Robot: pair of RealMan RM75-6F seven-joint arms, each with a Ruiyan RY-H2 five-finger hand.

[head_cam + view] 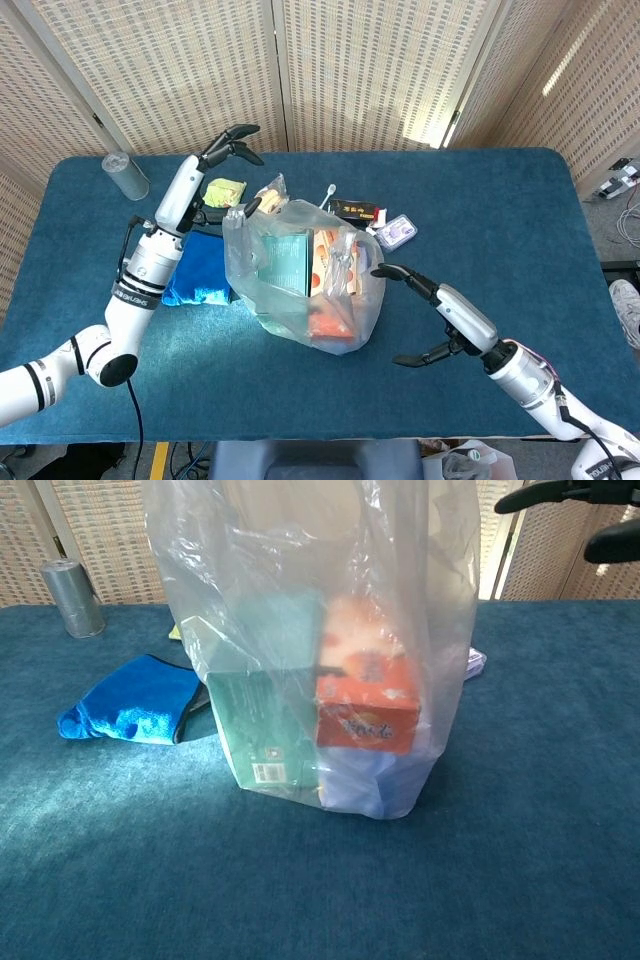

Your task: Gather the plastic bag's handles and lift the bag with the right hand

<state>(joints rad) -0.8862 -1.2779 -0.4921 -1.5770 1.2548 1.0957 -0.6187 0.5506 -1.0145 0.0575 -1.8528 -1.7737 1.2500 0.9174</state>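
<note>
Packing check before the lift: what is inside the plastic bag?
Through the plastic bag show a teal-green box and an orange box side by side, with something pale bluish beneath the orange one. Anything behind them is hidden.

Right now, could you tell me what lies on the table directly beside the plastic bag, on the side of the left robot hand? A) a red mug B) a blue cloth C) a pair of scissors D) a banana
B: a blue cloth lies against the plastic bag, below the left robot hand.
</note>
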